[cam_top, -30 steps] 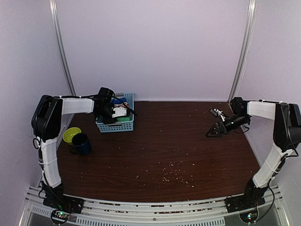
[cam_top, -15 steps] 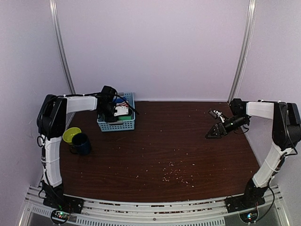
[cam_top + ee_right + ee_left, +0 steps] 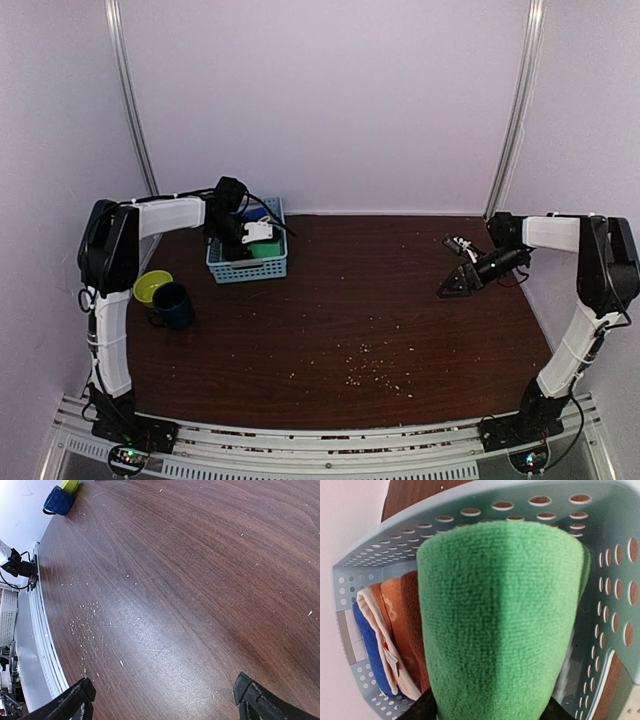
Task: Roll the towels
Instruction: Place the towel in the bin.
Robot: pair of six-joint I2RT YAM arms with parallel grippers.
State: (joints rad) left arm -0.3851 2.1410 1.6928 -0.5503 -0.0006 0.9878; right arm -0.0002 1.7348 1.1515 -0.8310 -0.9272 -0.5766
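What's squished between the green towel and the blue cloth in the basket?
The rust towel and a white-and-orange cloth, side by side; the left wrist view shows it.

green towel (image 3: 500,625) rolled, filled middle of pale blue holed basket (image 3: 615,555) | left of it, packed side by side toward basket wall: rust towel (image 3: 412,625), cream-and-orange cloth (image 3: 379,640), blue cloth (image 3: 367,650) | left gripper (image 3: 487,715): dark fingertips (image 3: 419,711) flanked roll's near end, grip unclear

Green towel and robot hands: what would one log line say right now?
left gripper: at green towel in basket, grip unclear | right gripper: open, empty, above table | rust towel: in basket
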